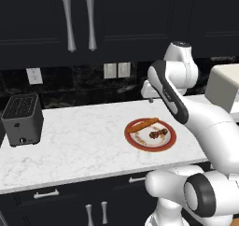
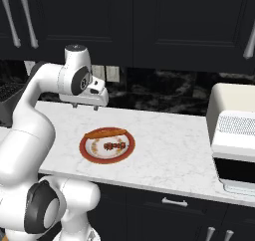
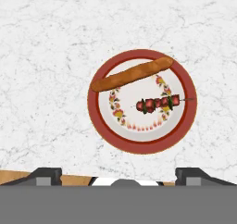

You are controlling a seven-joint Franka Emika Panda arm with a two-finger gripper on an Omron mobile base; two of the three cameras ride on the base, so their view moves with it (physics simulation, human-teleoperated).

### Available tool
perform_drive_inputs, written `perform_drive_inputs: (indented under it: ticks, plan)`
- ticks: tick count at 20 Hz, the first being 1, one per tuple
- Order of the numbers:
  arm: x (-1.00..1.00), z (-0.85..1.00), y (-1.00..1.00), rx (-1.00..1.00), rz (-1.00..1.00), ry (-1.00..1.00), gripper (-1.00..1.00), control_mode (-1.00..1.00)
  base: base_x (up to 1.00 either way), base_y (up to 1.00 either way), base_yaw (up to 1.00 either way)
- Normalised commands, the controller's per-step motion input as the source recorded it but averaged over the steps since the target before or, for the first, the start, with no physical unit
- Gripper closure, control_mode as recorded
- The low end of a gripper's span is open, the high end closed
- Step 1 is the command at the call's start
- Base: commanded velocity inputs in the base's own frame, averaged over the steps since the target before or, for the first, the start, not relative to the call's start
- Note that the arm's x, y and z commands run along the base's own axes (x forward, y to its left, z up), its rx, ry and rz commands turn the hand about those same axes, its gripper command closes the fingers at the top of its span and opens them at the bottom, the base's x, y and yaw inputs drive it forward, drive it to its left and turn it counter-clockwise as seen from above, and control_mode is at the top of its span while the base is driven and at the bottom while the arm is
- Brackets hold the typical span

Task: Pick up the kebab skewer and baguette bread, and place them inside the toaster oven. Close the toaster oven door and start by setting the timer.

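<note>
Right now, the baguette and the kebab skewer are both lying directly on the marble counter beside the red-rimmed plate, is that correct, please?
Not quite: the baguette and kebab skewer lie on the red-rimmed plate itself, not beside it. The plate rests on the marble counter, as the hand view shows.

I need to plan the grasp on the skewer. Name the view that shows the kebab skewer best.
The hand view: it looks straight down on the kebab skewer, so the separate chunks and the bare stick tip show, lying on the plate apart from the baguette. In both base views the skewer is a small dark smudge on the plate.
</note>
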Motion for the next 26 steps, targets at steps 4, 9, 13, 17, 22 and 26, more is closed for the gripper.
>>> perform_drive_inputs:
  ticks: [4,9,13,17,22,26]
  plan:
    - [0.0,0.0,0.0,0.0,0.0,0.0,-1.0,1.0,-0.04,-0.05,0.0]
    - [0.0,0.0,0.0,0.0,0.0,0.0,-1.0,1.0,0.0,-0.54,-0.04]
    - [0.0,0.0,0.0,0.0,0.0,0.0,-1.0,1.0,0.0,-0.72,0.0]
    - [0.0,0.0,0.0,0.0,0.0,0.0,-1.0,1.0,0.0,-0.7,0.0]
    - [0.0,0.0,0.0,0.0,0.0,0.0,-1.0,1.0,0.0,-0.67,0.0]
    - [0.0,0.0,0.0,0.0,0.0,0.0,-1.0,1.0,0.01,-0.51,0.0]
